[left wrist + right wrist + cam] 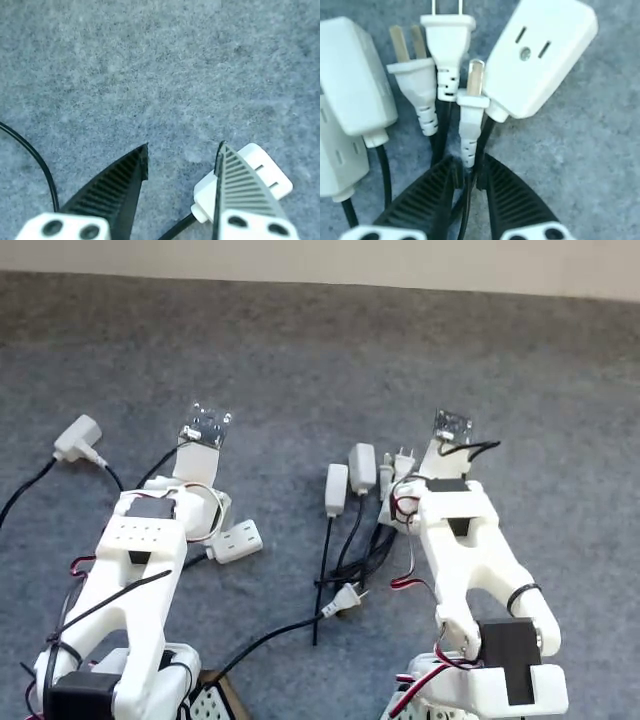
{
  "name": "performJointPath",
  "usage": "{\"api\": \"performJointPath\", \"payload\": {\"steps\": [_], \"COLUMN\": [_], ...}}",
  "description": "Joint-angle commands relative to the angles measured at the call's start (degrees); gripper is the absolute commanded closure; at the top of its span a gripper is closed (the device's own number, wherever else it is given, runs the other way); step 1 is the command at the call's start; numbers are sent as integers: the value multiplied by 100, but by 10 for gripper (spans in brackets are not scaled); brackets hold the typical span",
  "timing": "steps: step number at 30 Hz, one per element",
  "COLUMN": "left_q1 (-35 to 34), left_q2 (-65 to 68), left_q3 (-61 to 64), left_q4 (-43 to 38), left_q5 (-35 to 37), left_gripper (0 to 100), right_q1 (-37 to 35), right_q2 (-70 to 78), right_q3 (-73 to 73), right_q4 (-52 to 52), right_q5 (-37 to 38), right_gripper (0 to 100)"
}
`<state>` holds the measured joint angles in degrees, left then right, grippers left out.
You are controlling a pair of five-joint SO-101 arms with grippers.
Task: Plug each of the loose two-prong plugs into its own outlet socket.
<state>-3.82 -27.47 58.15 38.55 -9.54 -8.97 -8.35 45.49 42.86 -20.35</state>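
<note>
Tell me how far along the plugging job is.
Done: one plug, in the outlet socket at the far left. The large outlet socket has empty slots, and a nearby plug shows bare prongs. In hand: the right gripper pinches the cord just behind the middle two-prong plug; the left gripper, open, sits beside another outlet socket. Left: every other plug, including the loose plug on the carpet.

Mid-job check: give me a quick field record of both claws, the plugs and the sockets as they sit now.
left claw: open over carpet, outlet socket beside one finger
right claw: at the cord end of the middle plug
other plugs by it: side plug and far plug, prongs bare
sockets by it: large socket on one side, socket pair on the other
stray plug: loose on carpet between the arms, unplugged
</note>
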Motion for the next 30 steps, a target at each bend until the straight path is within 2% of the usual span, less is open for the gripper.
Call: {"api": "performJointPath", "payload": {"steps": [1,3,6,9,13,17,19,21,23,27,30], "left_q1": [-31,-22,-22,-22,-31,-31,-31,-31,-31,-31,-48], "left_q2": [-145,-145,-145,-145,-136,-136,-136,-136,-136,-136,-136], "left_q3": [-13,-13,-13,-13,-4,57,57,48,75,84,92], "left_q4": [-88,-88,-88,-88,-88,-97,-97,-158,-290,-281,-273], "left_q5": [26,26,26,26,26,26,26,26,26,26,26], "left_gripper": [766,766,766,766,766,766,766,766,766,766,766], "right_q1": [207,259,251,233,303,971,1244,1279,1191,514,22], "right_q2": [-699,-1138,-1903,-2404,-2466,-2466,-2466,-2431,-2264,-1525,-875], "right_q3": [-646,-963,-1499,-1938,-2255,-2519,-2642,-2457,-2211,-1868,-1851], "right_q4": [716,1209,2035,2712,3398,3785,3802,3618,3248,2422,1938], "right_q5": [97,193,844,1116,2268,3525,3868,3719,3209,2145,1662], "right_gripper": [991,991,991,987,988,990,990,990,989,985,954]}}
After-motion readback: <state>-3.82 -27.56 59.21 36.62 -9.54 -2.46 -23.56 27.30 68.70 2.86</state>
